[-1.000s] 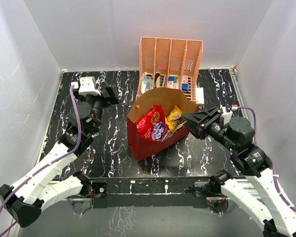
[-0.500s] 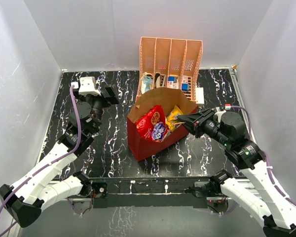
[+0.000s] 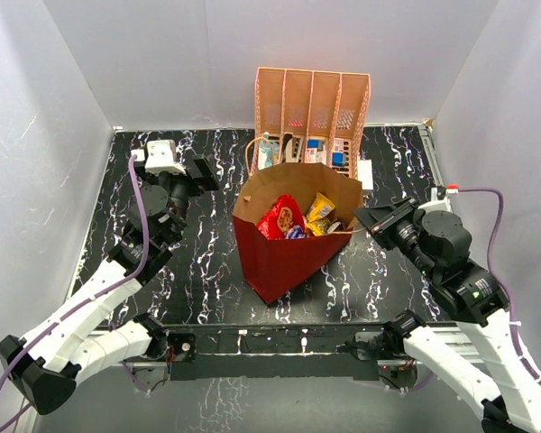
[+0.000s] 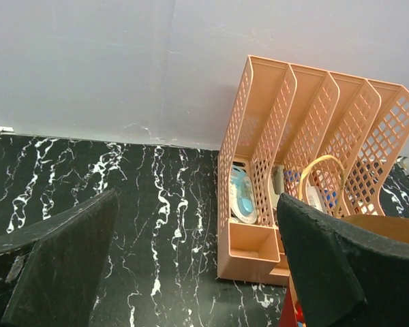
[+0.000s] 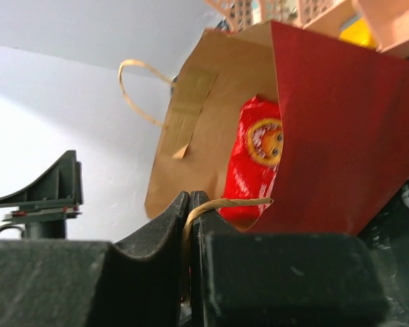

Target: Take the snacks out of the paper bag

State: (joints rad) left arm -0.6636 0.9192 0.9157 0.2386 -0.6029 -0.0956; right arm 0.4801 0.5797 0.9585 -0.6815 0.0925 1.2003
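1. The right tool (image 5: 190, 201) has just left the mouth of the bag and closed. A second ago its jaws were apart at the opening; now they are pressed together on the thin twine handle (image 5: 225, 202) at the bag's right rim.
2. The tall paper bag (image 3: 284, 257), red outside and brown kraft inside, has changed posture with that pull. It was leaning with its mouth tipped toward the near edge, and now it stands more upright with its mouth facing up.
3. The paper bag sits near the middle of the black marbled worktop (image 3: 180, 262), just in front of the peach slotted plastic rack (image 3: 311, 99) at the far edge.
4. The snacks are all inside it. We see a large red cookie bag (image 3: 278, 216) against the kraft lining and a yellow packet (image 3: 320, 207) beside it, toward the right edge. Nothing has been taken out yet.
5. We judge the grip on the handle as steadying the paper bag, not as a removal step. The open mouth is now easier to reach from above.
6. The left tool (image 4: 198, 204) hangs near the far left corner with its fingers spread as wide as they go. It holds nothing and is well apart from the paper bag.
7. On labels, the large red cookie bag shows a round cookie picture with a smiling face and a blue patch lower down. We cannot read any letters on it. The yellow packet's print is too small to make out.
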